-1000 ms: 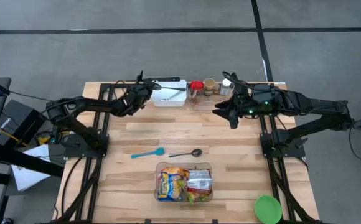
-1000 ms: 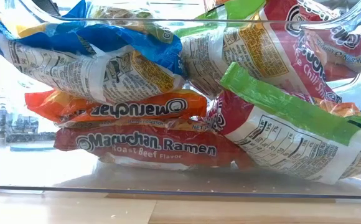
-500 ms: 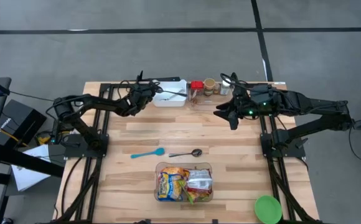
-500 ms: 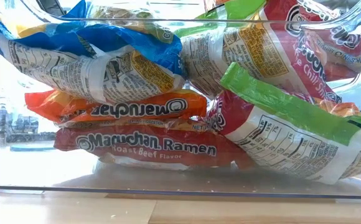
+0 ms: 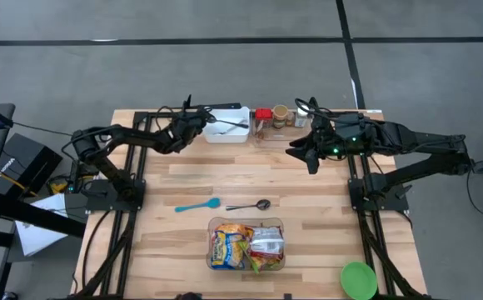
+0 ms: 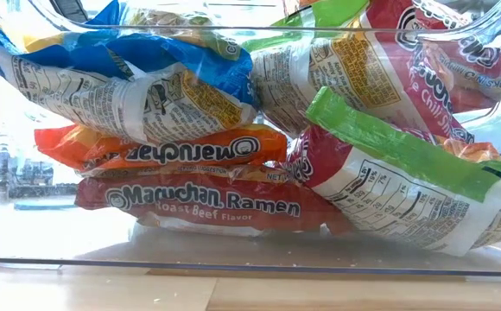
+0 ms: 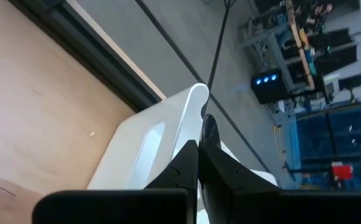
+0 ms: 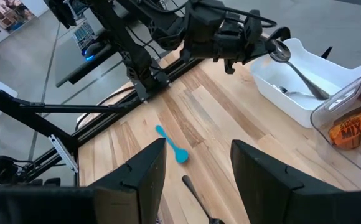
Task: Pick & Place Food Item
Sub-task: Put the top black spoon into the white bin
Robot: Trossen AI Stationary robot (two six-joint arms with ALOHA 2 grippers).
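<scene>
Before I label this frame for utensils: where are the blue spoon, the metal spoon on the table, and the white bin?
blue spoon (image 5: 196, 205), high view, mid handle.
metal spoon (image 5: 262, 203), high view, bowl.
white bin (image 5: 243, 136), high view, near rim.

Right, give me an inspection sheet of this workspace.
Surface: wooden table, bare in the middle.
Job's things: ramen packets in clear bin; left gripper shut on metal spoon over white tray.
Clutter: blue spoon, second metal spoon, condiment jars, green lid.
Grippers: right gripper open, holding nothing.
Cables: along both arms.
Surroundings: grey floor; equipment racks beyond the table.
</scene>
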